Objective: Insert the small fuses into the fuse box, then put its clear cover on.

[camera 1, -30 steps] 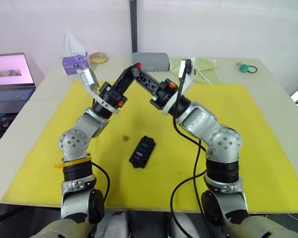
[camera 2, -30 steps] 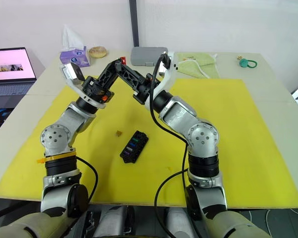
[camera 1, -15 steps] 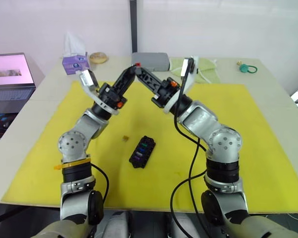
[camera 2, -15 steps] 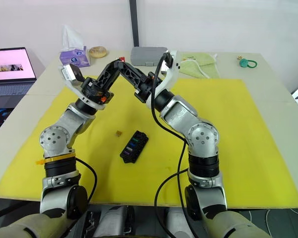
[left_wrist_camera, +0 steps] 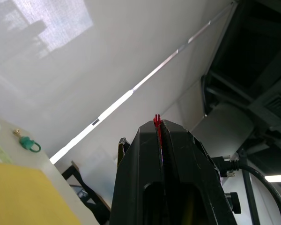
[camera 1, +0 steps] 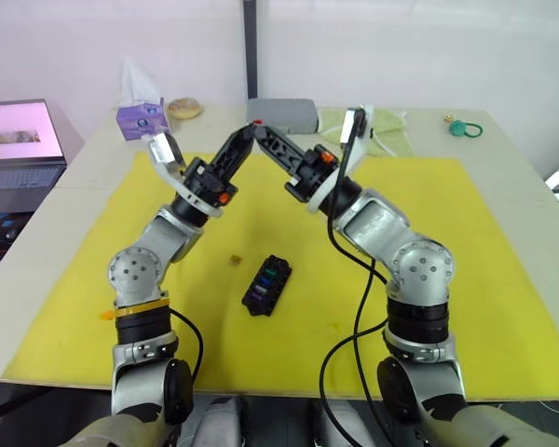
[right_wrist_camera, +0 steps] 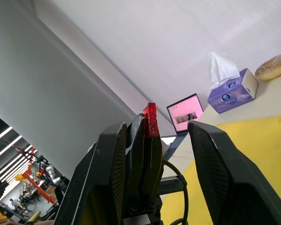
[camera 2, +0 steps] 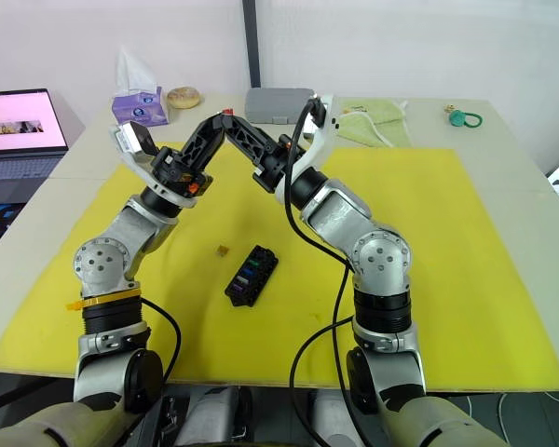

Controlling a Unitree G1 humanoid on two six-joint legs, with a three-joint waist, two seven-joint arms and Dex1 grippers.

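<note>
We see both arms raised over the yellow mat [camera 1: 447, 233], their tips meeting in the air in front of the grey case [camera 1: 281, 114]. The left gripper [left_wrist_camera: 158, 124] is pinched tight on a red fuse [left_wrist_camera: 157, 119], which sticks out just past its tips. The right gripper [right_wrist_camera: 157, 126] is spread wide, one finger on each side of the left's closed fingers, and grips nothing yet. We read this as a handover, or a re-grip to turn the fuse the right way for a slot. Holding it high keeps the tiny chip where both wrist cameras can see it.

The fuse box [camera 1: 266, 285] lies on the mat below, between the arms, with several coloured fuses already seated. A small orange chip [camera 1: 235, 259] (probably another fuse) lies on the mat just beside the box, towards the left arm.

Compared with a second ago, little differs. The box and the chip lie where they did, and the joined tips sit at about the same height.
</note>
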